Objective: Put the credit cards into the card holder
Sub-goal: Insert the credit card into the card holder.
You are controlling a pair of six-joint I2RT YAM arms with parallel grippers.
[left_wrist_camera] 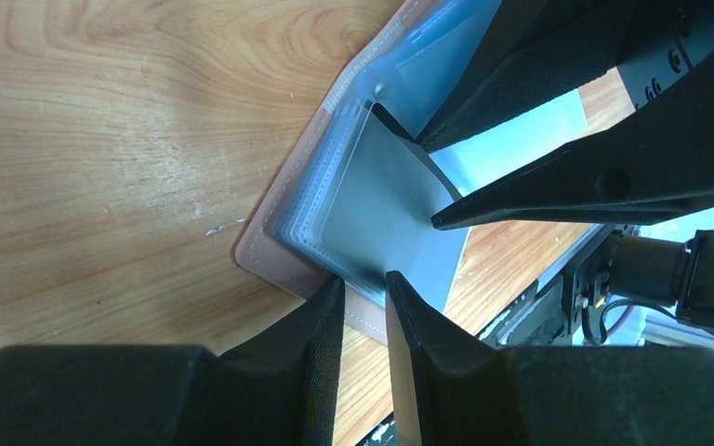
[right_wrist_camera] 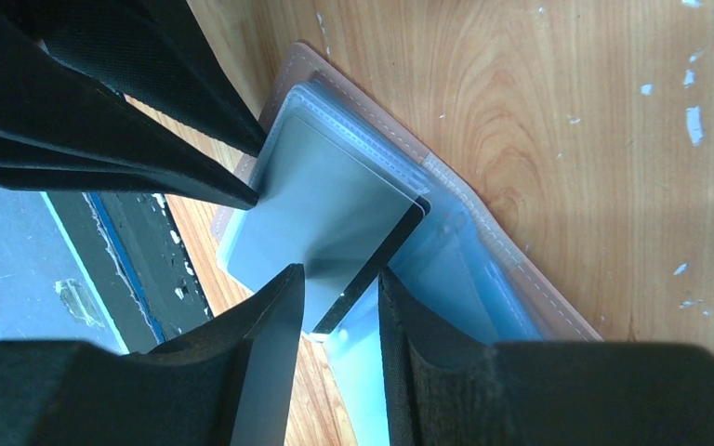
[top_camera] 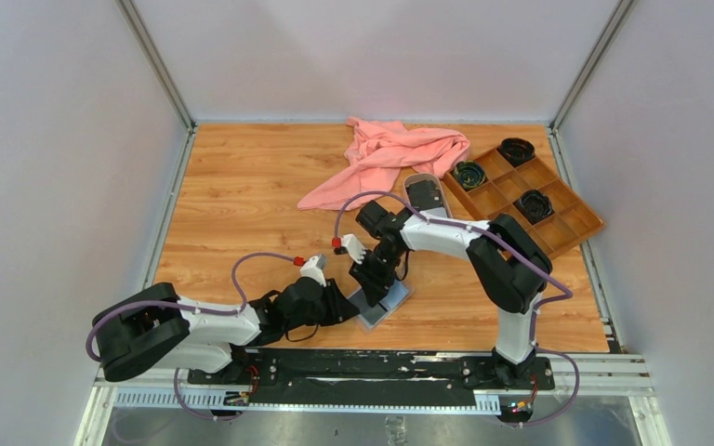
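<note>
Card holder (top_camera: 383, 304): open on the bench (top_camera: 242, 204), near centre, partly hidden under the right arm.
Wrist views only: right tool (right_wrist_camera: 339, 283) straddles a dark-edged credit card (right_wrist_camera: 335, 204) partly inside a clear sleeve; left tool (left_wrist_camera: 364, 290) narrow, nipping the holder's edge.
Top view only: pink cloth (top_camera: 386, 158), back near centre; compartment tray (top_camera: 525, 195), far right.

Leather-look, clear plastic and matt black on wood grain

The table (top_camera: 242, 204) is orange-brown wood grain, smooth with a light sheen and a few pale scuffs. The card holder (left_wrist_camera: 270, 253) has a matt pinkish-tan leather-look cover with a stitched edge. Its sleeves (left_wrist_camera: 330, 200) are glossy grey-blue clear plastic. The credit card (right_wrist_camera: 381, 262) is smooth dark plastic. The fingers (left_wrist_camera: 446, 372) are matt black and finely grained. The pink cloth (top_camera: 395, 153) is soft and crumpled, and the brown tray (top_camera: 493, 197) looks like matt plastic.
</note>
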